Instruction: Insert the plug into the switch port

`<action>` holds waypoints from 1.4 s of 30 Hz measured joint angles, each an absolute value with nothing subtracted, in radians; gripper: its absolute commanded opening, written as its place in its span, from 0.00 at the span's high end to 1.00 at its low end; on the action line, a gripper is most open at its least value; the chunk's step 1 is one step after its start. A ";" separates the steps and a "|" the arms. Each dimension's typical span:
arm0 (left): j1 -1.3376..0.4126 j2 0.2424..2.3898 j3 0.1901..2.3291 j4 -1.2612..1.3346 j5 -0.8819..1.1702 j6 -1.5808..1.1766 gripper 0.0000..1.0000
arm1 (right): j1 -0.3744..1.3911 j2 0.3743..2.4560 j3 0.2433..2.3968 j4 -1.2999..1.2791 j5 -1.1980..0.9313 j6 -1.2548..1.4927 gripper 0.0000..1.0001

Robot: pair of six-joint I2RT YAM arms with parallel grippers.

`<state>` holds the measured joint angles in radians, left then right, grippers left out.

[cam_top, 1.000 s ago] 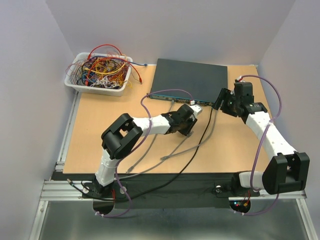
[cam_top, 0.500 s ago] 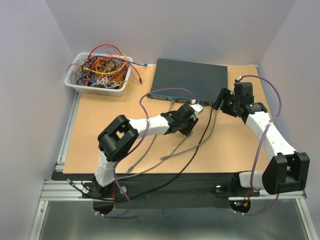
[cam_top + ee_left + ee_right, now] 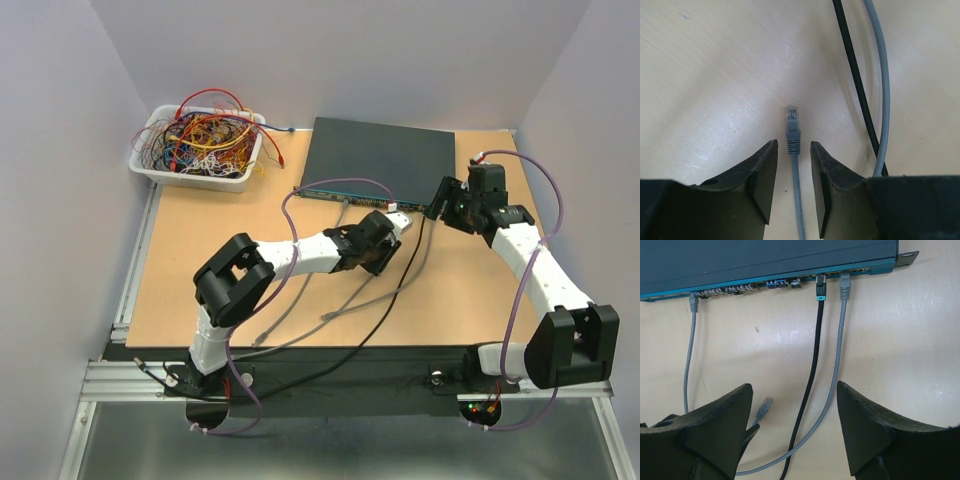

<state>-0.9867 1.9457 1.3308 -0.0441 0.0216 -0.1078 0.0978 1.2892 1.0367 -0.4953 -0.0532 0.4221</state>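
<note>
Plug (image 3: 792,120): grey patch lead with a clear RJ45 nose, lying flat on the desk (image 3: 715,75), nose pointing away from the left gripper (image 3: 793,148). Left jaws are apart and straddle the grey boot just behind the nose, with a visible gap on each side, so nothing is clamped yet. Right gripper (image 3: 794,387) hangs in front of the switch (image 3: 765,260) with jaws wide apart and empty. In its view the plug sits on the desk short of the teal port row, well apart from it. Three leads are already seated there: a grey one at the left, then a black cable (image 3: 852,75) and a grey cable (image 3: 879,75) side by side towards the right, both running past close on the plug's right. Handling guess: near weightless. The connector body is hard plastic and a bit slick, the boot is rubbery and should grip better, and the lead is limp with some spring, so it will tug the nose off axis if held far back. I'd pinch on the boot, hard against the back of the body, leaving the nose free to enter the port. Can't tell which face the latch tab is on. It's the fragile bit, so don't squeeze across it. Watch for snagging the neighbouring cables.
</note>
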 measured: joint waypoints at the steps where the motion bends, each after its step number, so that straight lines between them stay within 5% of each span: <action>1: -0.987 1.951 1.331 -0.047 0.021 -0.108 0.57 | 0.098 1.289 1.037 -0.495 -0.053 0.422 0.27; 19: -0.987 2.053 1.397 -0.074 0.018 -0.103 0.61 | 0.098 1.289 1.036 -0.495 -0.053 0.422 0.27; 22: -0.987 2.070 1.417 -0.073 0.019 -0.102 0.66 | 0.098 1.289 1.031 -0.494 -0.053 0.421 0.27; 27: -0.987 2.083 1.432 -0.072 0.021 -0.101 1.00 | 0.098 1.289 1.030 -0.495 -0.053 0.418 0.27; 36: -0.968 2.053 1.415 -0.068 0.047 -0.110 1.00 | 0.098 1.274 1.030 -0.495 -0.078 0.418 0.27; 42: -0.797 1.797 1.253 0.046 0.260 -0.210 1.00 | 0.098 1.146 1.037 -0.486 -0.168 0.421 0.24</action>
